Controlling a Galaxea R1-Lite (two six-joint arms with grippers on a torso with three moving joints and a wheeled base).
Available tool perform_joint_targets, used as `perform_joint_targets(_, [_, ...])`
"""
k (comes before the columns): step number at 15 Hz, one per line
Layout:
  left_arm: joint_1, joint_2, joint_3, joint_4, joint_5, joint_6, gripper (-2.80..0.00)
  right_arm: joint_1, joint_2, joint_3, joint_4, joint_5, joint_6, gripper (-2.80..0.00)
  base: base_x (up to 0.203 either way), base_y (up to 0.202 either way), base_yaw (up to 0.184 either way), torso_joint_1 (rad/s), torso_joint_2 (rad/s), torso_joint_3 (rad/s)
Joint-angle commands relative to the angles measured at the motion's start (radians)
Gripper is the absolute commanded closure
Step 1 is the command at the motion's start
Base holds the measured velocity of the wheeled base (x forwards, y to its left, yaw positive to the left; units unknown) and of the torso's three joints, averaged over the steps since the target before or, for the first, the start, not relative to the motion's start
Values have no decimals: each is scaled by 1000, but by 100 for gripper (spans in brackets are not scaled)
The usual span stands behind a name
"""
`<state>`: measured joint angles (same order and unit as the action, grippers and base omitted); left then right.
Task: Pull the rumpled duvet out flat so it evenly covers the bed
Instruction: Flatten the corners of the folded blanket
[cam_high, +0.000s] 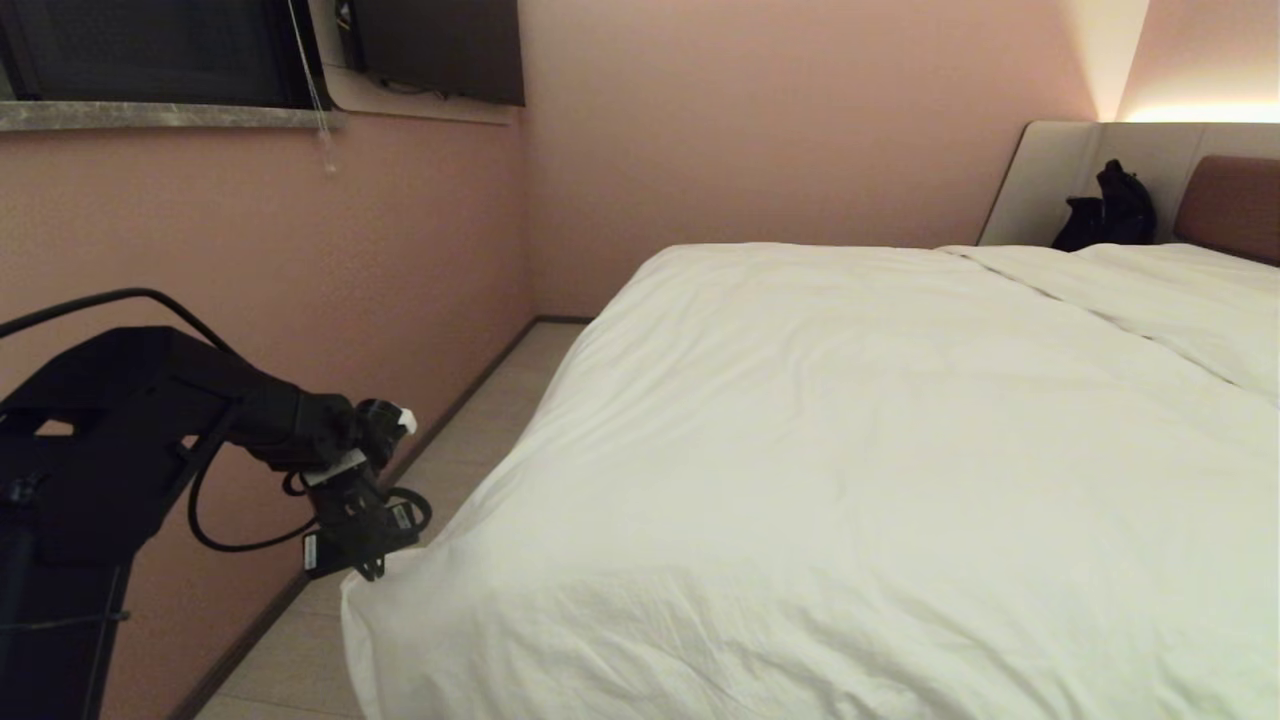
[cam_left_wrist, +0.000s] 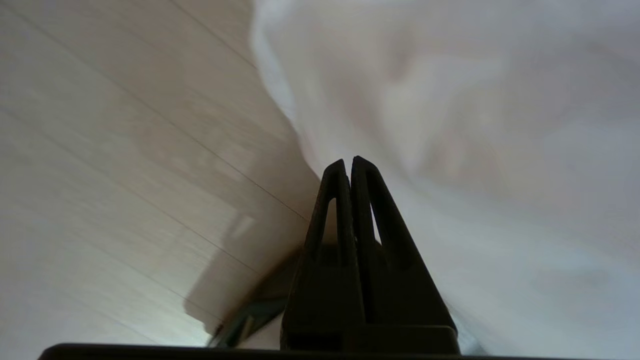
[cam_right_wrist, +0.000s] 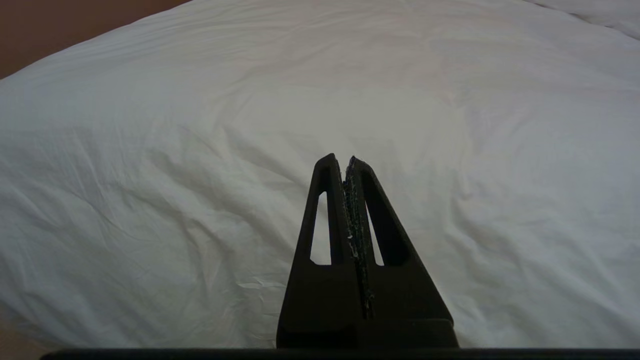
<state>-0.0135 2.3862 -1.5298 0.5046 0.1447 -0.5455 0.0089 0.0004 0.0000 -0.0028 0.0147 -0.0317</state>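
Hanging at the near left corner of the bed (cam_high: 1235, 205), your left gripper (cam_high: 372, 572) is clenched, seemingly on nothing, beside the duvet (cam_high: 850, 440), which already drapes broadly across the mattress. Open it, pinch that corner's hem and draw outward and low, gently. Your right gripper (cam_right_wrist: 346, 159), also clenched empty, points level toward the duvet from the bed's near side.

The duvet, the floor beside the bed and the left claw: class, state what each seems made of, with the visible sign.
Duvet: soft woven fabric, probably cotton over padding; matte white, puffy, finely creased.
Floor: pale planks, wood or laminate; straight seams, faint grain, slight sheen.
Left claw: black rigid plastic, likely; matte fingers with triangular cut-outs, shut together by the duvet's edge.
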Motion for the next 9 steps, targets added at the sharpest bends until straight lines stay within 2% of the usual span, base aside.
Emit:
perform_joint_targets(1, [-3, 36, -1, -4, 69, -2, 0, 0, 1, 0, 0, 1, 0, 0, 0, 0, 0, 0, 0, 0])
perform_joint_targets(5, [-6, 44, -5, -8, 82, 10, 0, 0, 1, 0, 0, 1, 0, 0, 0, 0, 0, 0, 0, 0])
perform_joint_targets(6, [-11, 56, -11, -9, 124, 21, 0, 0, 1, 0, 0, 1, 0, 0, 0, 0, 0, 0, 0, 0])
perform_joint_targets(9, [-32, 65, -27, -14, 133, 33, 0, 0, 1, 0, 0, 1, 0, 0, 0, 0, 0, 0, 0, 0])
